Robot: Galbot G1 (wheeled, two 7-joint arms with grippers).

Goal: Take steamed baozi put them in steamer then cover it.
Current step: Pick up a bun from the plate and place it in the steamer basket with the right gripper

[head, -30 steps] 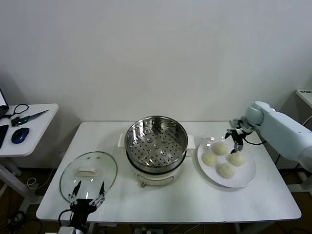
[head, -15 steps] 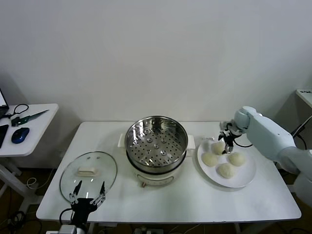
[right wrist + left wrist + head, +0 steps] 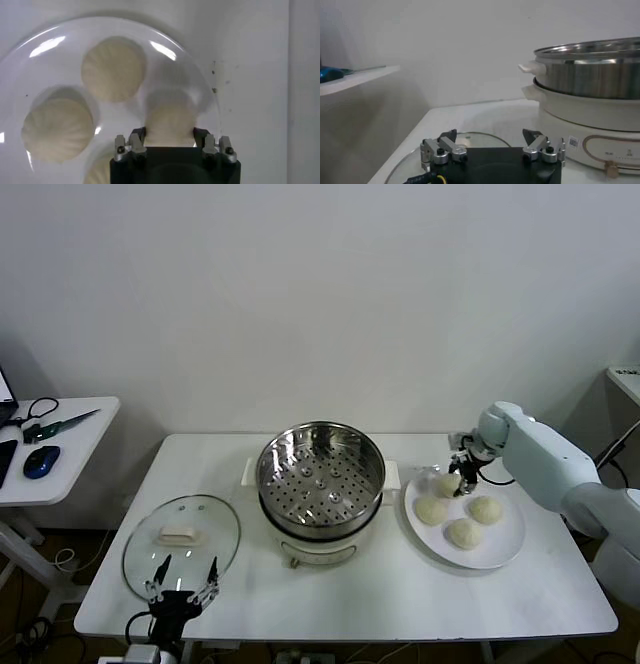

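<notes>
Right now the right gripper (image 3: pixel 459 481) is down on the far-left baozi (image 3: pixel 447 485) on the plate (image 3: pixel 507 548), right of the steamer (image 3: pixel 320 474); in the wrist view its fingers (image 3: pixel 138 136) pinch that bun (image 3: pixel 169 124) from both sides; the other three buns sit on the same plate, one (image 3: pixel 431 510) just beside the pinched one, two nearer (image 3: pixel 485 509) (image 3: pixel 464 533); steamer is mid-tabletop (image 3: pixel 400 604), tray bare, no bun in yet; glass lid (image 3: pixel 182 540) lies flat at the near left; left gripper (image 3: pixel 180 592) parked at the near-left edge by the lid, fingers spread, holding nothing.

Step in hand, as I judge it: lift the first bun and carry it left to the steamer; do it well by keeping the squeeze light, since soft dough probably dents or slips; rise straight up first so the neighbour bun isn't dragged and the plate doesn't shift; clear the steel rim with margin before going down; drop low over the tray, toward one side, leaving room for three more; lid goes on last.
</notes>
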